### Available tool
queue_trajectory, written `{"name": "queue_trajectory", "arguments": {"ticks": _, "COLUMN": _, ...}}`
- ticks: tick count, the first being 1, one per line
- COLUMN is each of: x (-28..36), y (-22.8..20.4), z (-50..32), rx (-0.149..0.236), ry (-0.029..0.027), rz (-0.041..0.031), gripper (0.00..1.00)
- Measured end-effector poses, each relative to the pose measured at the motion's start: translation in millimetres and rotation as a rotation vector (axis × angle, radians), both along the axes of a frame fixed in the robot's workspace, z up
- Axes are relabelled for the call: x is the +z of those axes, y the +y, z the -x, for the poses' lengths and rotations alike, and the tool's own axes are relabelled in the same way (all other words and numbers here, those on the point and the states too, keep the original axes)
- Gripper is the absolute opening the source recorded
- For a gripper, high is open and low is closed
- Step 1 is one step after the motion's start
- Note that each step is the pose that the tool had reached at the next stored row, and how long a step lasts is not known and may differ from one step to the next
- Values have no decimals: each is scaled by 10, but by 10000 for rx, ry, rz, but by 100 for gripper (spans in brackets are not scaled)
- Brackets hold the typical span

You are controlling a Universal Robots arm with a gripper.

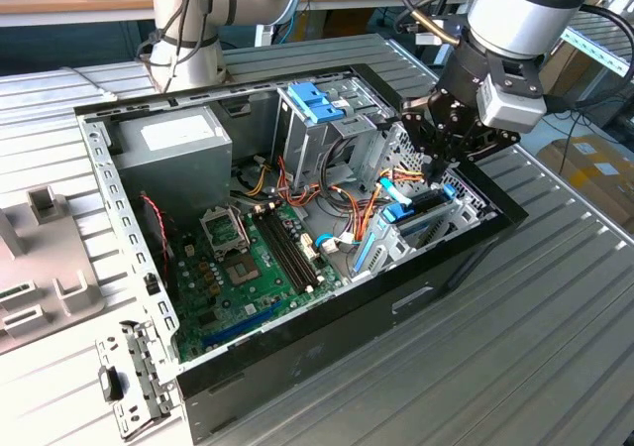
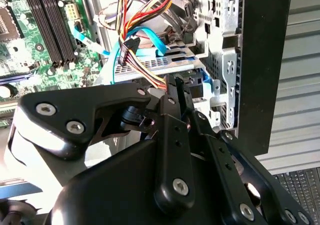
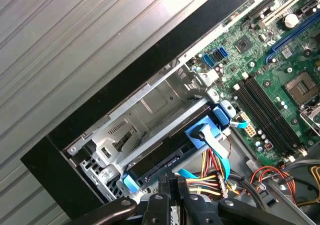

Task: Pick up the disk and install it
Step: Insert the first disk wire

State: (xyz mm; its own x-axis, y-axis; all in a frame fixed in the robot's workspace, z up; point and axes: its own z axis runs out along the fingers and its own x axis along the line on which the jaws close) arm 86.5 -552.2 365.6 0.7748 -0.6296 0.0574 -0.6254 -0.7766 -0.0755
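Observation:
The disk (image 1: 424, 208), a dark flat drive with bright blue rails, lies in the metal bay at the front corner of the open computer case (image 1: 297, 367), on the exterior view's right. In the first wrist view the disk (image 3: 160, 160) sits slightly tilted in the bay, with a blue cable plugged into its end. My gripper (image 1: 437, 175) hangs directly over its inner edge. Both wrist views show the black fingers close together, the gripper (image 3: 172, 181) (image 2: 176, 87) nearly shut, most likely with something between them. The tips are at the disk's edge; I cannot tell whether they touch it.
Bundled coloured cables (image 1: 369, 190) run right beside the bay. A tall grey drive cage with a light blue bracket (image 1: 315, 102) stands behind it, with the green motherboard (image 1: 253, 258) and the power supply (image 1: 173, 144) further left. A loose metal bracket (image 1: 134, 377) lies on the ribbed table.

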Motion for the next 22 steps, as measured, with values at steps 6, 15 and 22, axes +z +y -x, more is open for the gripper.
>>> {"name": "queue_trajectory", "arguments": {"ticks": 6, "x": 0, "y": 0, "z": 2, "rx": -7, "ry": 0, "rz": 0, "gripper": 17}}
{"name": "queue_trajectory", "arguments": {"ticks": 15, "x": 0, "y": 0, "z": 2, "rx": -476, "ry": 0, "rz": 0, "gripper": 17}}
{"name": "queue_trajectory", "arguments": {"ticks": 22, "x": -2, "y": -1, "z": 2, "rx": -749, "ry": 0, "rz": 0, "gripper": 17}}
